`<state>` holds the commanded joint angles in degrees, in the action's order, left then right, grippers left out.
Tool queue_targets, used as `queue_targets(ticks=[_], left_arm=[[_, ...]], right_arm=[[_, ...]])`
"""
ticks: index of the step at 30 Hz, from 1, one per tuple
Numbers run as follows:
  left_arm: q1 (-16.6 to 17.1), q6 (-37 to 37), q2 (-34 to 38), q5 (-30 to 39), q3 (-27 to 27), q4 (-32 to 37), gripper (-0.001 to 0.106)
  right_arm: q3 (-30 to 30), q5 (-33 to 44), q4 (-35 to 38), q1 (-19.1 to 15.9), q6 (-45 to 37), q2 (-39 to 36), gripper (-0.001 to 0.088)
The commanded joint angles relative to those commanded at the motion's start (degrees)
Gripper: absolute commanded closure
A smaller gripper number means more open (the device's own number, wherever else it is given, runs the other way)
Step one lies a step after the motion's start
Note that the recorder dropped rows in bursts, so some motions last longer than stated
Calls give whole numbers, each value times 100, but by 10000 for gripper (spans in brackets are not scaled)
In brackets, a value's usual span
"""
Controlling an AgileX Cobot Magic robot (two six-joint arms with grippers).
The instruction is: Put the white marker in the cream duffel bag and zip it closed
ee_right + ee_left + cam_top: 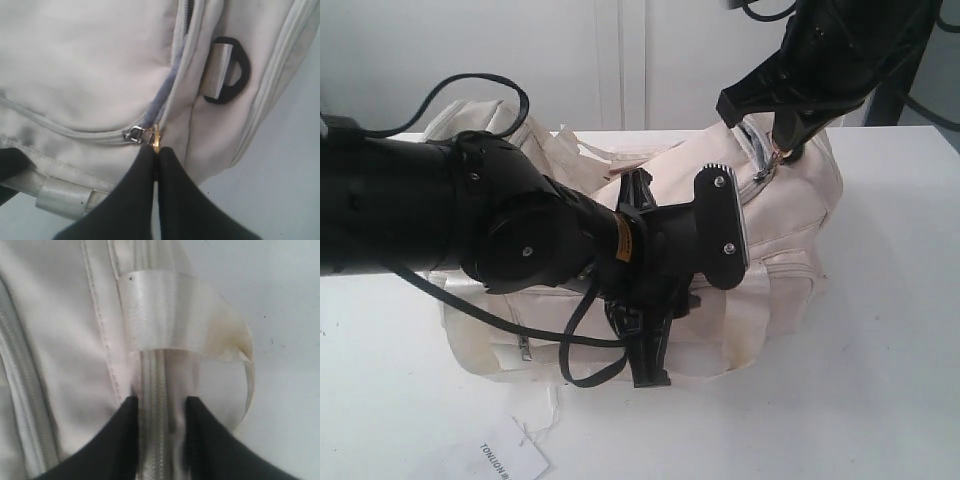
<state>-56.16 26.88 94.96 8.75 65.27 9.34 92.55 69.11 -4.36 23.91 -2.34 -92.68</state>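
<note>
As the right gripper (156,149) pinches the gold ring pull (157,136), the left gripper (160,402) clamps the cream duffel bag (60,340); zipper (154,385) between fingers (124,432).

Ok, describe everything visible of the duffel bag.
The bag is soft cream fabric, lying slumped on the white table. It has a curved top zipper, a front zip pocket, shiny stained strap handles and a black D-ring. The right gripper pinches its gold ring pull near one end; the left gripper clamps a zippered fold on its front.
</note>
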Motion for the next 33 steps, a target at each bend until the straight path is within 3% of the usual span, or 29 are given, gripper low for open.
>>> queue_targets(ticks=[18,22,26,33], left_arm=[[0,138,0,555,0,16,1048],[0,269,0,683,0,16,1050],[0,329,0,852,0,16,1050],[0,329,0,904,0,16,1050]], right_arm=[[0,-1435,-95,0,0,-250,868],[0,-1669,-405,0,39,-250,868],[0,-1780,-1165,0,1047,-240,868],[0,-2314,-1400,0,1000,-214,868]])
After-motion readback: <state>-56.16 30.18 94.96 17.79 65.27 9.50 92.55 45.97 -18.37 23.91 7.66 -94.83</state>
